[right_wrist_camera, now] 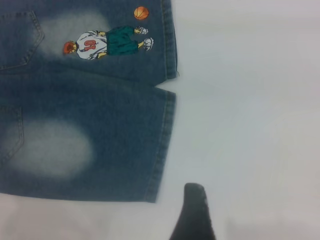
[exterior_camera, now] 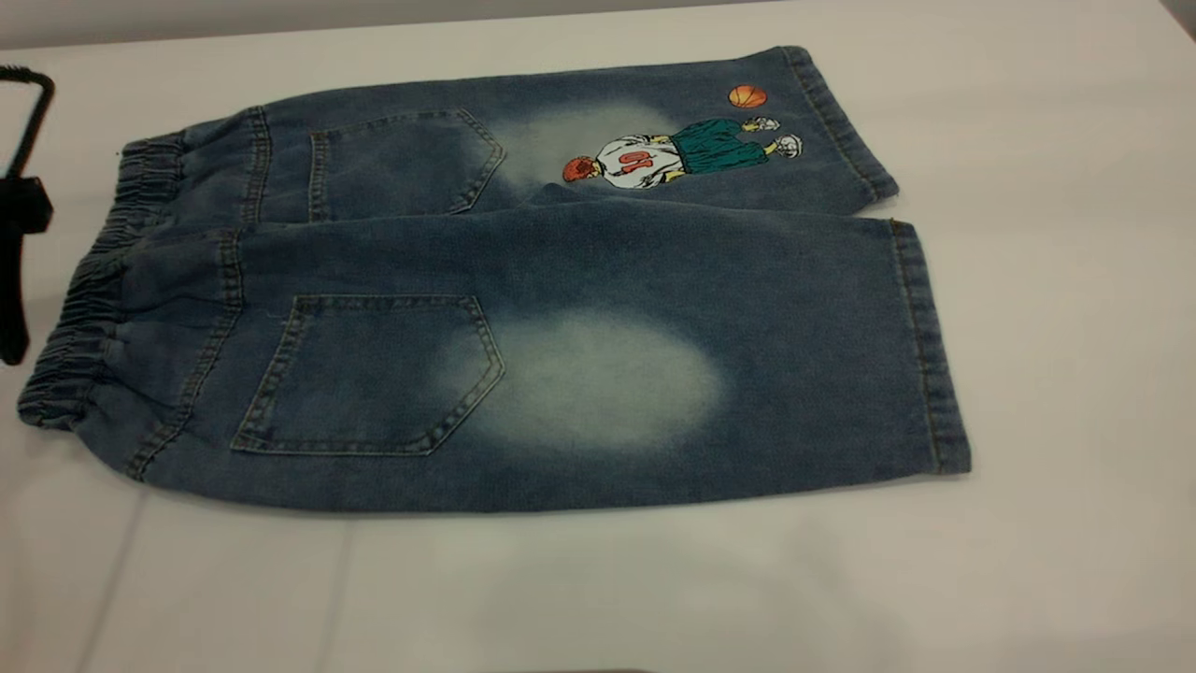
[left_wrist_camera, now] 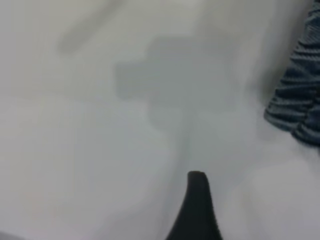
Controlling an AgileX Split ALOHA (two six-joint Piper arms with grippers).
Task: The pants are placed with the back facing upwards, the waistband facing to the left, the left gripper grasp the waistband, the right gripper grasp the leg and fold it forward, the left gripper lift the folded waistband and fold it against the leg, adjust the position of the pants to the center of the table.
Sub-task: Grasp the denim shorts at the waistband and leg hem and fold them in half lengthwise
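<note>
The left gripper [exterior_camera: 21, 201] hangs just beside the elastic waistband [exterior_camera: 89, 280], apart from it; whether its fingers are open cannot be told. The pants [exterior_camera: 523, 280] lie flat, back up, on the table [exterior_camera: 1056, 327]. The leg [exterior_camera: 598, 374] is unfolded. The right gripper's fingertip [right_wrist_camera: 194, 210] hovers near its hem, spread unreadable.

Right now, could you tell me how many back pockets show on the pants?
2: one pocket on the plain near leg, one pocket on the far, printed leg. Any front pockets would be hidden underneath.
</note>
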